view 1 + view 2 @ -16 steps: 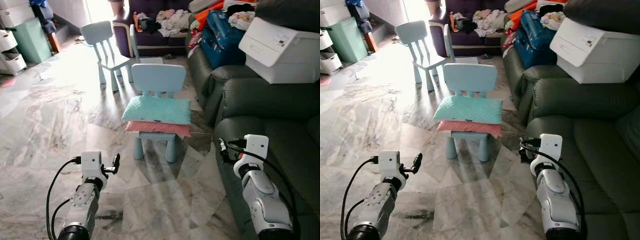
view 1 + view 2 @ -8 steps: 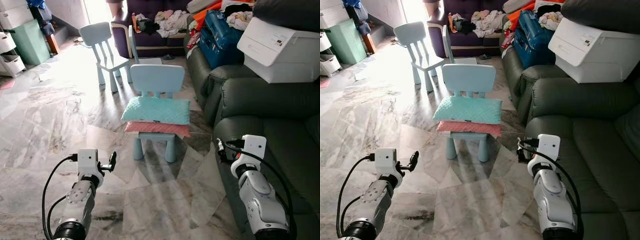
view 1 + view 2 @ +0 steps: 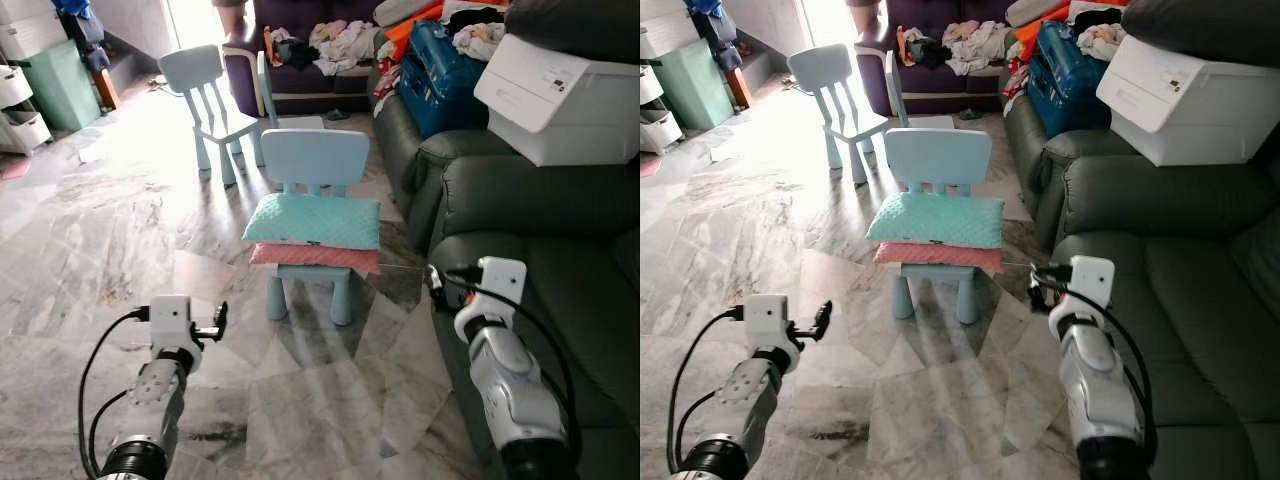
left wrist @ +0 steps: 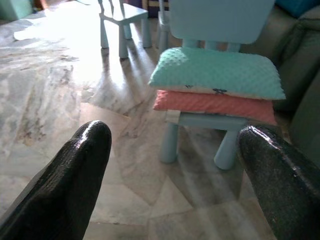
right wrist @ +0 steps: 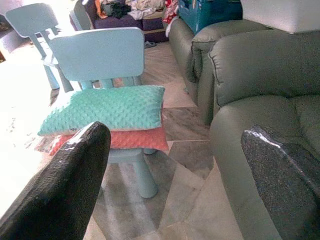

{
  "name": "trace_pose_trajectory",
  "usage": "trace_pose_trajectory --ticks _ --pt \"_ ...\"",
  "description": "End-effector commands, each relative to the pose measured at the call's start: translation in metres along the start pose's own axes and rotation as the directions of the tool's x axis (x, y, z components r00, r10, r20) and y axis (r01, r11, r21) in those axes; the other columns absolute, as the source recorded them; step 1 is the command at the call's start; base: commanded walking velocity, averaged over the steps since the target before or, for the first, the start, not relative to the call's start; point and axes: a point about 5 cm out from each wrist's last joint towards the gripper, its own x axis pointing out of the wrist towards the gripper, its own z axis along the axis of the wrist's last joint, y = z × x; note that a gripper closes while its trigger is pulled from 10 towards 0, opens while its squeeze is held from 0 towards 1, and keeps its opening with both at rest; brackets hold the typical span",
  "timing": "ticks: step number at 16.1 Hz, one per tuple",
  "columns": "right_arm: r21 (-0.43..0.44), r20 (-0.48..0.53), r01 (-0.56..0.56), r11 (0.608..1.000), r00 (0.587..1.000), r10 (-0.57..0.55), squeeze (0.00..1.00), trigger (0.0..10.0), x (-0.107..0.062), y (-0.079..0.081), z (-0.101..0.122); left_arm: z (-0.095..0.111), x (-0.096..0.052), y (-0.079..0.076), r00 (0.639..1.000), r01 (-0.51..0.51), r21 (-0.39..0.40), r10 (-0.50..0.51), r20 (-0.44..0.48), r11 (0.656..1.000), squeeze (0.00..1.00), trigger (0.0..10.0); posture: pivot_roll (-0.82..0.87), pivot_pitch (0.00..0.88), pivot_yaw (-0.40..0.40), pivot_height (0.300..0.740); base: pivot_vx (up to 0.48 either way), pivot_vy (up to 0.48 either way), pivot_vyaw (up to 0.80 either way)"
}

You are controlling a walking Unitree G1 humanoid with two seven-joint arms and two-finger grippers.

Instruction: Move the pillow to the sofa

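My left gripper (image 3: 221, 322), lower left of the frame, has its fingers spread, ready. At centre the teal pillow (image 3: 314, 220) lies on a pink pillow (image 3: 316, 257) on the small chair (image 3: 313, 180). My right gripper (image 3: 432, 280), probably equally spread, hovers beside the sofa (image 3: 545, 250).

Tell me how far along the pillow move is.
Nothing is done yet: the teal pillow lies on the pink pillow on the small blue chair. Both the left gripper and right gripper are open, short of it. Grasping and carrying to the sofa remain.
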Motion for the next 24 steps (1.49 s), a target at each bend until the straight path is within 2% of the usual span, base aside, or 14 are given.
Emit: trace_pose_trajectory --ticks 1,5,10,16,20,21,23,24 --pt "-0.001 0.009 0.004 1.0 1.0 -0.004 0.0 10.0 0.004 0.0 0.003 -0.002 -0.002 0.003 1.0 -0.007 0.008 0.007 -0.003 1.0 0.0 10.0 -0.08 0.0 0.004 0.74 0.0 0.0 0.0" --pt "-0.008 0.019 0.014 1.0 1.0 -0.014 0.0 10.0 0.009 -0.005 0.006 0.0 0.0 -0.002 1.0 0.005 0.01 -0.005 0.006 1.0 0.0 10.0 -0.08 0.0 0.009 0.74 0.0 0.0 0.0" --pt "-0.018 0.01 0.077 0.997 0.997 -0.077 0.0 10.0 0.006 -0.014 0.0 0.006 0.007 -0.008 1.0 0.026 0.004 -0.026 0.013 1.0 0.0 10.0 -0.09 0.0 0.006 0.74 0.0 0.0 0.0" --pt "-0.045 -0.029 0.155 0.987 0.987 -0.156 0.0 10.0 0.002 -0.024 -0.007 0.003 0.005 -0.009 0.999 0.032 -0.003 -0.032 0.009 0.999 0.0 10.0 -0.09 0.0 0.006 0.74 0.0 0.0 0.0" --pt "-0.051 -0.037 0.118 0.992 0.992 -0.12 0.0 10.0 0.0 -0.016 -0.012 0.004 0.0 -0.01 0.998 0.048 -0.033 -0.047 0.031 0.998 0.0 10.0 -0.07 0.0 0.005 0.74 0.0 0.0 0.0" --pt "0.025 -0.039 0.097 0.995 0.995 -0.095 0.0 10.0 -0.003 -0.009 -0.012 0.003 -0.003 -0.011 0.997 0.069 -0.052 -0.067 0.039 0.996 0.0 10.0 -0.05 0.0 0.002 0.74 0.0 0.0 0.0" --pt "0.059 -0.064 0.078 0.995 0.995 -0.074 0.0 10.0 -0.005 -0.006 -0.016 0.002 -0.006 -0.012 0.997 0.073 -0.067 -0.07 0.045 0.995 0.0 10.0 -0.05 0.0 0.008 0.74 0.0 0.0 0.0" --pt "0.074 -0.073 0.099 0.992 0.993 -0.093 0.0 10.0 -0.005 -0.005 -0.016 -0.001 -0.009 -0.011 0.996 0.079 -0.042 -0.077 0.036 0.996 0.0 10.0 -0.06 0.0 0.006 0.74 0.0 0.0 0.0"
